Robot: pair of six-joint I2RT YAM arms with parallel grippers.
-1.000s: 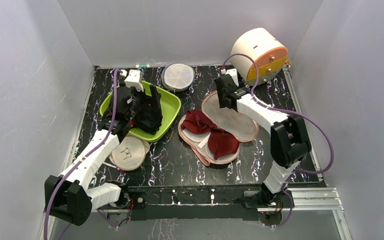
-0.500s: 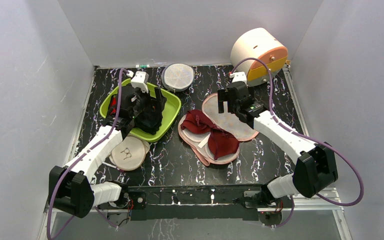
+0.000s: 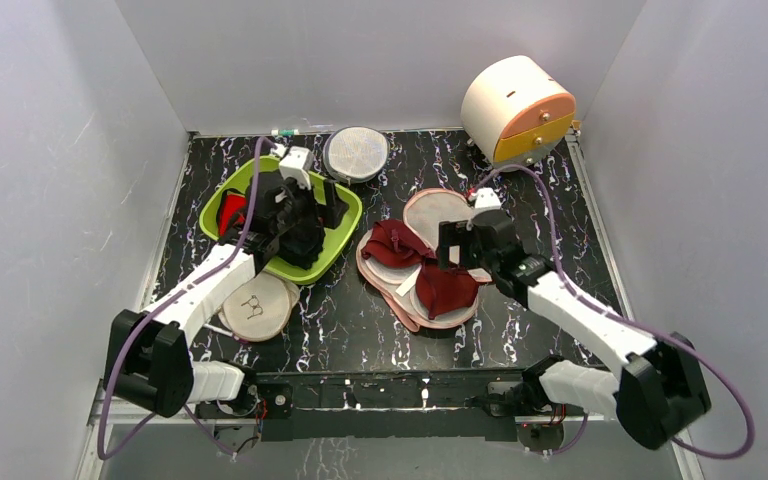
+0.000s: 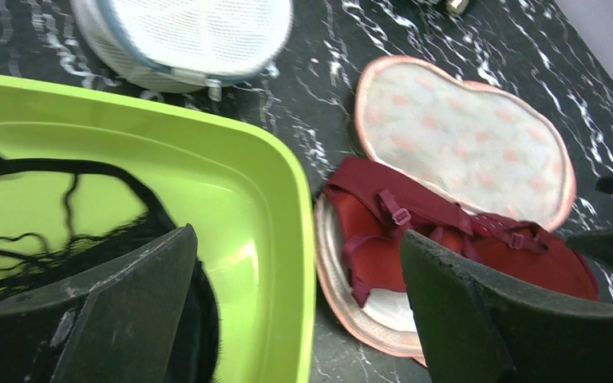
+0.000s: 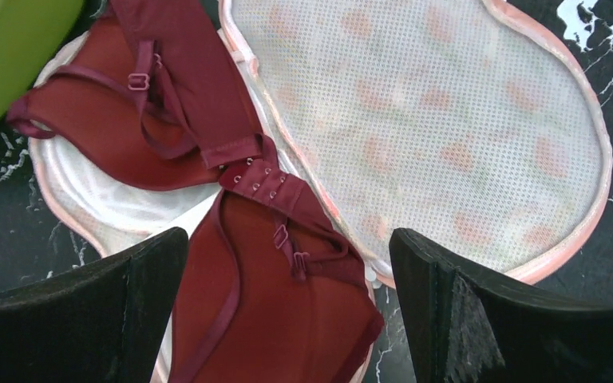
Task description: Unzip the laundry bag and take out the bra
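The laundry bag (image 3: pixel 430 212) lies unzipped in the middle of the table, its mesh-lined lid (image 5: pixel 447 128) folded flat to the far right. The maroon bra (image 3: pixel 396 246) rests in the bag's lower half, cups spread and straps loose (image 5: pixel 128 136). My right gripper (image 3: pixel 458 255) hovers open above the bra's near cup (image 5: pixel 287 239), holding nothing. My left gripper (image 3: pixel 318 208) stands open over the right side of the green tray (image 4: pixel 231 191); its view (image 4: pixel 295 239) shows the bra (image 4: pixel 415 231) and the lid (image 4: pixel 463 144) beyond the tray's rim.
The green tray (image 3: pixel 348 205) holds a black garment (image 3: pixel 300 245) and a bright red one (image 3: pixel 230 212). A round grey mesh disc (image 3: pixel 356 153) lies behind it, a round cream disc (image 3: pixel 255 305) in front. A cream-and-orange drum (image 3: pixel 515 100) stands at the far right corner.
My right gripper opened wide and drew back from the lid's far end to above the bra. My left gripper shifted right across the tray.
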